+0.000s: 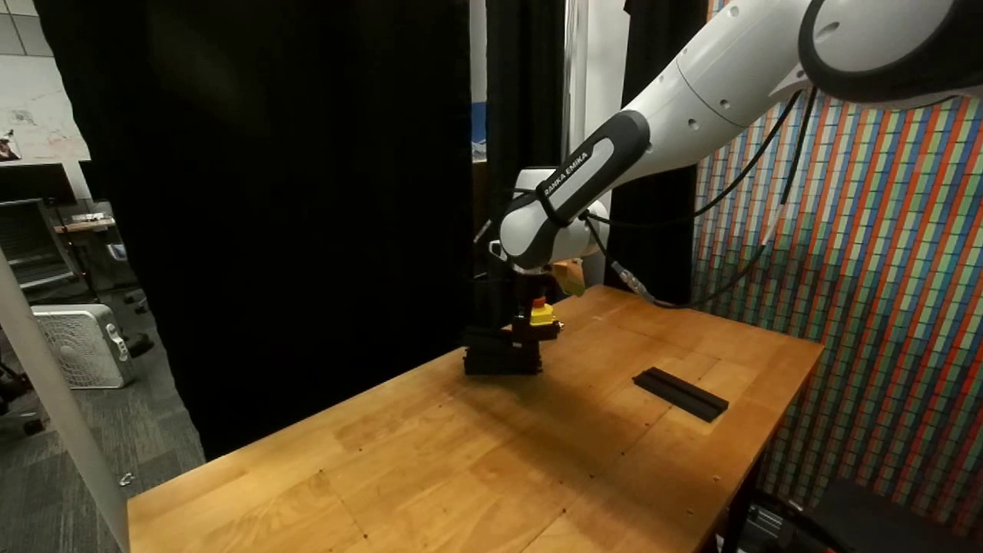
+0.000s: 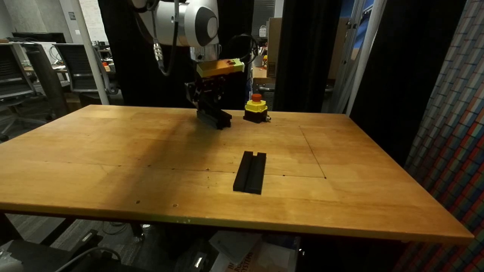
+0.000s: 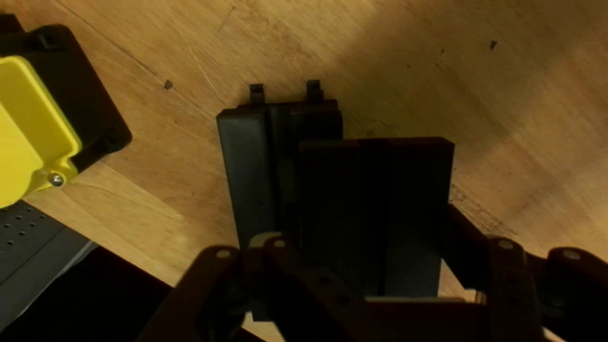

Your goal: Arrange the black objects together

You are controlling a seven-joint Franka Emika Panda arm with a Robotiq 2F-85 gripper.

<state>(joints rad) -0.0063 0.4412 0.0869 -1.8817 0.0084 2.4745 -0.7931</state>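
Note:
A lone black bar (image 1: 681, 393) with a lengthwise groove lies flat on the table, and it also shows in an exterior view (image 2: 250, 172). Other black bars (image 1: 503, 361) lie together near the table's far edge, and they show in an exterior view (image 2: 214, 120). My gripper (image 3: 373, 237) is over these bars, its fingers against both sides of a black bar (image 3: 408, 190). This bar is above and offset from a lower bar (image 3: 244, 166) in the wrist view. I cannot tell whether the two touch. The fingertips are dark and partly hidden.
A yellow box with a red button (image 2: 256, 107) stands close beside the bars at the far edge, and its yellow top also shows in the wrist view (image 3: 28, 133). The wooden table (image 2: 151, 151) has a dark curtain (image 1: 269, 230) along its far side.

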